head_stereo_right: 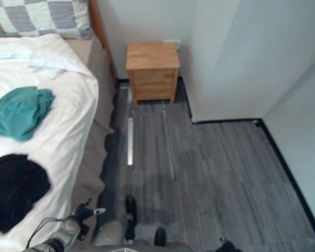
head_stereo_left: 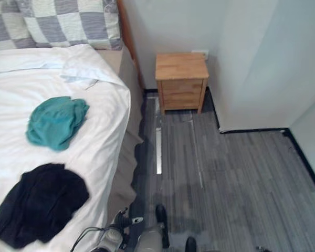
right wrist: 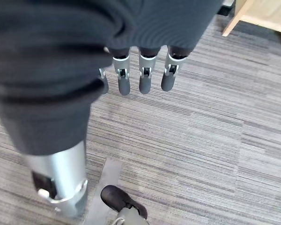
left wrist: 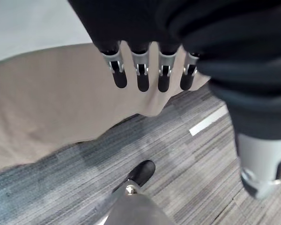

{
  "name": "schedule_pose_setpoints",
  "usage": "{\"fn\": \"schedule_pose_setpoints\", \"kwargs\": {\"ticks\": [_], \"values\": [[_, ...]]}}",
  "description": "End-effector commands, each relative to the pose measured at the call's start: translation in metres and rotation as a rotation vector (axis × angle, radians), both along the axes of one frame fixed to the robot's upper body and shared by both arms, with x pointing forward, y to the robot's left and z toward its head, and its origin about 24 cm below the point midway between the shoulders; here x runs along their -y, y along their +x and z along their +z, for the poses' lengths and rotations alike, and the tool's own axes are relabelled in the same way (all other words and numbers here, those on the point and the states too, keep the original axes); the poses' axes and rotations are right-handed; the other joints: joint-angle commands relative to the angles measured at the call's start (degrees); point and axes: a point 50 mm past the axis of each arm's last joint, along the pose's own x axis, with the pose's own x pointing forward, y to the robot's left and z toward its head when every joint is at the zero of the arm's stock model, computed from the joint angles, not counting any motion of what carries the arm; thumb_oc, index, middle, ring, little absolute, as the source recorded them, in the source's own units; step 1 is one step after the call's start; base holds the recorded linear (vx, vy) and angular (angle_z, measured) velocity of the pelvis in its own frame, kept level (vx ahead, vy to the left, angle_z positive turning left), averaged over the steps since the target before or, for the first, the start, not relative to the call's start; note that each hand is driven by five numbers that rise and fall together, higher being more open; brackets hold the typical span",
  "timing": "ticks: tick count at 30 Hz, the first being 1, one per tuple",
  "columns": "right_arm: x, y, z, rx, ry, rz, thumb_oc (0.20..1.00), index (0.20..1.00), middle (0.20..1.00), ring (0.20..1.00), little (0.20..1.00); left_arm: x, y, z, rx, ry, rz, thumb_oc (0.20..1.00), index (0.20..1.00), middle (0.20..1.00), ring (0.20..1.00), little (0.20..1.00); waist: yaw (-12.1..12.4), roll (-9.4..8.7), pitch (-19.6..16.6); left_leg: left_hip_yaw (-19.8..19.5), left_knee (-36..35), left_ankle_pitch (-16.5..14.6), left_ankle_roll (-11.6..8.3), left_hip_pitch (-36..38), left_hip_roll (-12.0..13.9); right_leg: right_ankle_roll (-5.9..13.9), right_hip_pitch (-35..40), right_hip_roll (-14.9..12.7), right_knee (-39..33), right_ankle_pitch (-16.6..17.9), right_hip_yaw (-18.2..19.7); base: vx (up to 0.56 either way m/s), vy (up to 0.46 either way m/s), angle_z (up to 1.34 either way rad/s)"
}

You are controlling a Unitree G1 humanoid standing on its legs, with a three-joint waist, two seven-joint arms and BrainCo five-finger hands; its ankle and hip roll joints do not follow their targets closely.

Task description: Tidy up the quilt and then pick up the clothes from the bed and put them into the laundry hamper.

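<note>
Quilt (head_stereo_left: 52, 126), white, covers the bed in the left eye view, and its upper edge is folded back a little near the checked pillow (head_stereo_left: 63, 23). On the quilt lie two pieces of clothes: a teal garment (head_stereo_left: 56, 121) in a loose heap near the middle, and a black garment (head_stereo_left: 39, 202) closer to the robot, a small gap from the teal one. The beige bed side (head_stereo_left: 127, 152) goes down to the grey striped floor (head_stereo_left: 236, 178). A wooden nightstand (head_stereo_left: 181, 80) stands against the wall beside the head of the bed.

The right eye view shows the same scene: the teal garment (head_stereo_right: 21, 111) and the black garment (head_stereo_right: 13, 189) both rest on the quilt, and the nightstand (head_stereo_right: 153, 71) is at the wall.

In the left wrist view the left hand (left wrist: 150, 70) hangs with straight fingers (left wrist: 142, 79), a little apart, holding nothing, above the beige bed side (left wrist: 61, 112) and the floor.

In the right wrist view the right hand (right wrist: 140, 70) hangs over the floor (right wrist: 201, 131), fingers (right wrist: 145, 79) straight and slightly apart, with nothing in them. A corner of the nightstand (right wrist: 264, 14) shows at the edge.
</note>
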Motion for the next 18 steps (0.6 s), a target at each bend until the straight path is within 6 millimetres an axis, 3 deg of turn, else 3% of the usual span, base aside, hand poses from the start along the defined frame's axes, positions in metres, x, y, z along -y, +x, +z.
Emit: {"fn": "schedule_pose_setpoints", "kwargs": {"ticks": [1,3,4,5,6,7,8,9,11,12,13,14,15,16,17,18], "values": [[0.004,0.058,0.014,0.221,0.026,-0.129,1.000,1.000,1.000,1.000,1.000,-0.011,0.030,0.017,0.100,0.078,-0.051,1.000,1.000,1.000,1.000,1.000,-2.17,2.29,6.24,-0.84,-3.69,-4.31,0.46,8.86,-1.62,14.01,-17.65,-5.89,39.56,9.78,5.55,0.45,0.186,0.20],[0.002,0.061,0.014,0.237,0.036,-0.152,1.000,1.000,1.000,1.000,1.000,-0.010,0.032,0.018,0.108,0.083,-0.054,1.000,1.000,1.000,1.000,1.000,-3.27,3.22,6.94,-0.89,-5.50,-4.54,0.29,11.19,-1.65,12.89,-20.33,-6.72,39.79,8.21,4.10,0.52,0.071,0.40],[-0.002,0.060,0.013,0.247,0.052,-0.175,1.000,1.000,1.000,1.000,1.000,-0.010,0.031,0.017,0.103,0.089,-0.056,1.000,1.000,1.000,1.000,1.000,-5.25,4.13,6.81,-1.67,-8.03,-6.54,-1.06,15.79,-2.24,9.14,-22.79,-9.14,26.30,3.35,-0.92,0.69,0.015,0.91],[-0.002,0.060,0.013,0.247,0.052,-0.175,1.000,1.000,1.000,1.000,1.000,-0.010,0.031,0.017,0.103,0.089,-0.056,1.000,1.000,1.000,1.000,1.000,-5.30,4.24,6.75,-1.73,-8.01,-6.49,-1.10,15.69,-2.10,9.08,-22.70,-9.01,25.96,3.57,-1.05,0.77,-0.096,1.13],[-0.002,0.058,0.012,0.240,0.051,-0.180,1.000,1.000,1.000,1.000,1.000,-0.010,0.030,0.016,0.095,0.092,-0.060,1.000,1.000,1.000,1.000,1.000,-5.78,4.04,6.41,-2.28,-8.45,-7.99,-1.63,17.79,-2.51,8.53,-23.63,-10.12,18.24,4.15,-2.34,0.26,-0.071,0.72],[-0.002,0.058,0.012,0.240,0.051,-0.180,1.000,1.000,1.000,1.000,1.000,-0.010,0.030,0.016,0.095,0.092,-0.059,1.000,1.000,1.000,1.000,1.000,-5.85,4.13,6.39,-2.35,-8.42,-7.95,-1.66,17.72,-2.40,8.50,-23.45,-10.01,17.81,4.40,-2.48,0.45,-0.147,0.73],[-0.003,0.057,0.012,0.234,0.051,-0.183,1.000,1.000,1.000,1.000,1.000,-0.008,0.030,0.015,0.090,0.091,-0.066,1.000,1.000,1.000,1.000,1.000,-6.09,4.09,6.10,-2.84,-8.97,-9.10,-2.41,19.23,-2.28,8.68,-23.28,-11.40,9.89,5.58,-3.24,0.57,-0.209,0.64],[-0.006,0.060,0.011,0.219,0.045,-0.159,1.000,1.000,1.000,1.000,1.000,-0.009,0.028,0.014,0.082,0.106,-0.073,1.000,1.000,1.000,1.000,1.000,-6.36,4.05,5.83,-3.27,-9.14,-11.95,-3.38,22.32,-2.02,9.86,-25.45,-13.71,1.56,8.50,-3.68,0.80,-0.283,0.54],[-0.007,0.061,0.011,0.207,0.037,-0.126,1.000,1.000,1.000,1.000,1.000,-0.011,0.019,0.011,0.053,0.138,-0.096,1.000,1.000,1.000,1.000,1.000,-5.75,3.77,5.16,-2.90,-7.49,-15.53,-4.24,25.56,-1.75,10.18,-24.30,-14.85,-0.04,9.58,-6.88,0.71,-0.236,0.18],[-0.007,0.057,0.010,0.195,0.043,-0.114,1.000,1.000,1.000,1.000,1.000,-0.016,0.013,0.009,0.027,0.145,-0.086,1.000,1.000,1.000,1.000,1.000,-6.08,4.07,4.47,-3.08,-4.03,-14.53,-5.28,26.64,-0.82,9.26,-22.81,-13.91,0.35,10.32,-7.38,0.62,-0.185,0.08],[-0.007,0.055,0.010,0.200,0.049,-0.105,1.000,1.000,1.000,1.000,1.000,-0.020,0.011,0.009,0.036,0.137,-0.045,1.000,1.000,1.000,1.000,1.000,-6.37,4.63,4.06,-2.94,1.60,-11.13,-6.46,26.02,0.36,8.25,-21.12,-12.56,0.49,10.57,-7.05,0.61,-0.241,0.07],[-0.005,0.057,0.011,0.206,0.037,-0.101,1.000,1.000,1.000,1.000,1.000,-0.022,0.009,0.010,0.044,0.131,-0.014,1.000,1.000,1.000,1.000,1.000,-6.03,4.56,4.20,-2.59,12.12,-6.11,-7.96,22.88,2.09,7.13,-18.84,-11.45,0.01,10.57,-8.06,0.47,-0.281,0.06],[-0.004,0.058,0.012,0.211,0.029,-0.094,1.000,1.000,1.000,1.000,1.000,-0.024,0.008,0.010,0.047,0.134,0.002,1.000,1.000,1.000,1.000,1.000,-5.36,3.67,4.59,-3.28,21.76,-3.01,-8.41,19.01,2.82,5.83,-17.18,-11.20,-0.43,10.12,-8.38,0.26,-0.226,0.21],[-0.004,0.058,0.012,0.211,0.029,-0.094,1.000,1.000,1.000,1.000,1.000,-0.024,0.008,0.010,0.047,0.134,0.003,1.000,1.000,1.000,1.000,1.000,-5.45,3.76,4.51,-3.40,22.04,-3.13,-8.45,18.75,2.94,5.79,-17.25,-11.13,-0.45,10.12,-8.50,0.39,-0.321,0.39],[0.000,0.071,0.017,0.239,0.008,-0.066,1.000,1.000,1.000,1.000,1.000,-0.028,0.017,0.016,0.093,0.134,0.027,1.000,1.000,1.000,1.000,1.000,-2.75,1.25,6.52,-4.89,36.15,-0.88,-7.30,8.53,3.89,3.16,-13.10,-10.99,-1.50,8.09,-8.37,0.28,-0.212,0.34],[0.000,0.071,0.017,0.239,0.007,-0.066,1.000,1.000,1.000,1.000,1.000,-0.028,0.018,0.016,0.093,0.134,0.027,1.000,1.000,1.000,1.000,1.000,-2.79,1.43,6.49,-5.03,36.52,-1.07,-7.33,8.28,4.10,3.12,-13.15,-10.81,-1.50,8.09,-8.47,0.58,-0.242,-0.15]]}}
